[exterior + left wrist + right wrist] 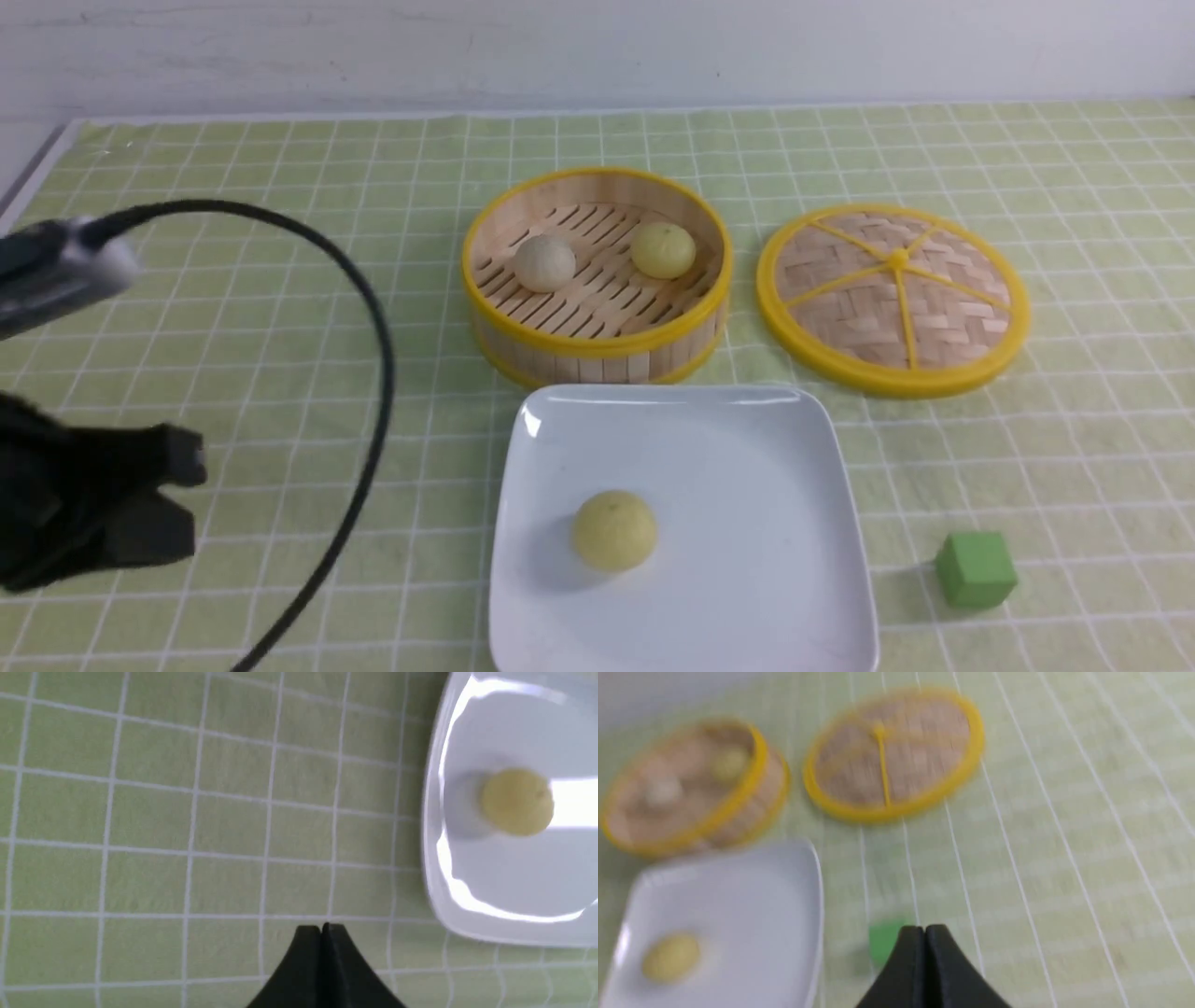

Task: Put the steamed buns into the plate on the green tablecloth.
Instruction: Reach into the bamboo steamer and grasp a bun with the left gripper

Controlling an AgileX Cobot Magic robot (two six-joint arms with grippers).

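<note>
Plate: white square plate sits at the lower centre of the front view on the green tablecloth, directly in front of the steamer basket. That likely keeps each carry short.
Bun on plate: one pale yellow bun lies in the plate's lower-left part, clear of the rim. It looks delivered.
Buns in basket: a beige-grey bun and a second yellow bun sit apart on the slats at mid-frame, not yet moved.
Lid: the woven lid lies flat on the cloth right of centre, beside the basket, leaving the buns open to reach.
Cube: the green cube stands at lower right, near the plate's corner. It is no part of the job.
Left tool: the left tool is at the lower left of the front view, over bare cloth beside the plate. Its jaws are pressed together with nothing between them.
Right tool: the right tool is outside the front view. Its own blurred view shows the jaws together and empty, with the cube just beyond the tip.
Next: a tool probably has to open before reaching into the basket.
</note>
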